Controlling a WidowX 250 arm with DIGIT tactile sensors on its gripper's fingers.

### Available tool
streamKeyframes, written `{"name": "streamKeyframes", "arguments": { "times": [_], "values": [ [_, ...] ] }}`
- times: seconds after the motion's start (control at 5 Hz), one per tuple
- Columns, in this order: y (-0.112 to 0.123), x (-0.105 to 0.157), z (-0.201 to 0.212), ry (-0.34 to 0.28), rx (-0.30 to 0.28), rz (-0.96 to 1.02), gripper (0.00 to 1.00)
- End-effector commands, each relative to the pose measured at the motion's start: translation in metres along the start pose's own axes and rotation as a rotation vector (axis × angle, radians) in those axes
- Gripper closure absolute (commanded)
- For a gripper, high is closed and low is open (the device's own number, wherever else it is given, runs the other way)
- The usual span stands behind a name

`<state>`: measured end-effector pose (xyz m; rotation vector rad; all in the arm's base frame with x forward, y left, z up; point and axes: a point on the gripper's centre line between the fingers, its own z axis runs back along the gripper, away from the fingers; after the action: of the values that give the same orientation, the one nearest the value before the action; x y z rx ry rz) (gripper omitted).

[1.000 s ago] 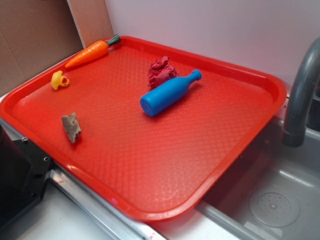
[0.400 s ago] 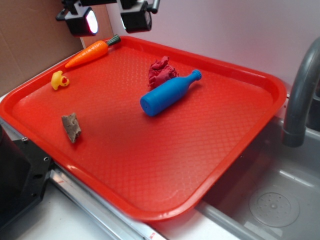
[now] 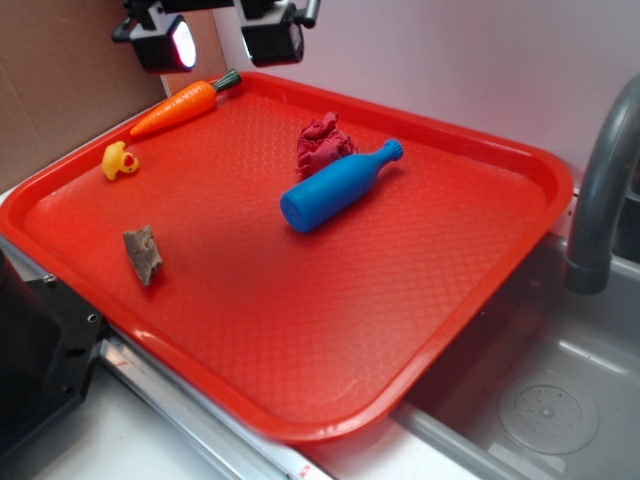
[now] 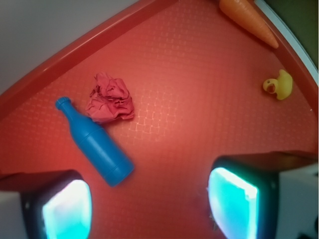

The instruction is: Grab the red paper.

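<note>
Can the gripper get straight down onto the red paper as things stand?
Probably yes. The gripper hangs open above the tray, and nothing covers the red paper. The blue bottle lies close beside it, so one finger could bump it.

Tray (image 3: 480, 250): glossy red plastic, fine diamond-embossed texture. Red paper (image 3: 322, 144): matt, heavily crinkled. Bottle (image 3: 335, 187): smooth blue plastic, slight sheen. Carrot (image 3: 178, 107), duck (image 3: 118, 160): smooth plastic. Scrap (image 3: 143, 253): rough, fibrous, dull. Sink (image 3: 545, 400): grey, satin. Faucet (image 3: 600, 190): smooth grey.
</note>
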<state>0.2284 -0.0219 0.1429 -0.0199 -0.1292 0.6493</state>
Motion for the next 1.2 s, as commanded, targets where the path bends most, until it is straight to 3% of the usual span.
{"name": "streamKeyframes", "arguments": {
  "times": [0.0, 0.4, 0.6, 0.8, 1.0],
  "values": [
    [-0.018, 0.037, -0.069, 0.051, 0.069, 0.377, 0.00],
    [-0.024, 0.050, -0.108, 0.020, 0.031, 0.438, 0.00],
    [-0.022, 0.052, -0.121, 0.025, 0.070, 0.405, 0.00],
    [-0.017, 0.050, -0.131, 0.033, 0.119, 0.394, 1.00],
    [-0.015, 0.049, -0.125, 0.054, 0.125, 0.342, 1.00]
  ]
}}
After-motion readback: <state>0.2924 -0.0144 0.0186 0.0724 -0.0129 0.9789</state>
